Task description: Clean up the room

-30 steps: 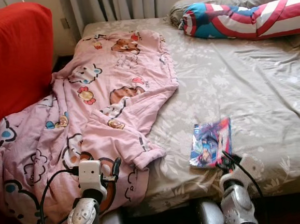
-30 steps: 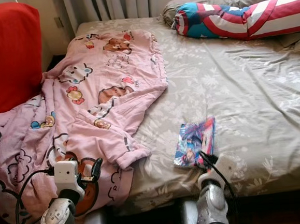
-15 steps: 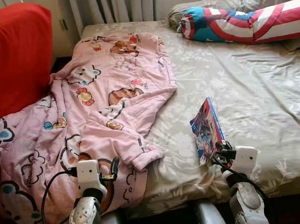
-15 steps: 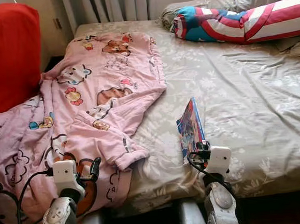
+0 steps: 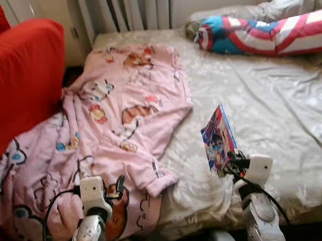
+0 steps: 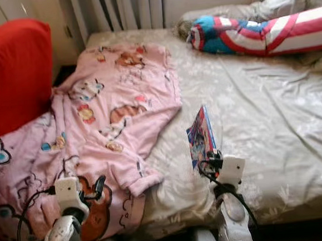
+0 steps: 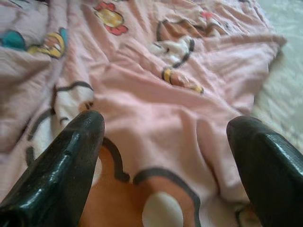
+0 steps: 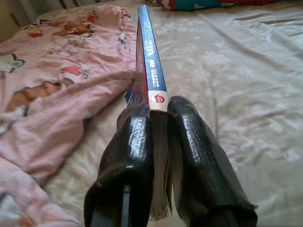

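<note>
We face a bed (image 5: 271, 106) covered in a beige floral sheet. A pink cartoon-print blanket (image 5: 121, 112) sprawls across its left half and spills over the edge toward a red sofa (image 5: 18, 81). A red, white and blue striped pillow (image 5: 265, 31) lies at the head of the bed. Our right gripper (image 8: 158, 137) is clamped on the lower edge of a colourful book (image 5: 218, 141), holding it upright, tilted, above the sheet near the bed's front edge. Our left gripper (image 7: 165, 142) hovers over the blanket with its fingers spread apart.
</note>
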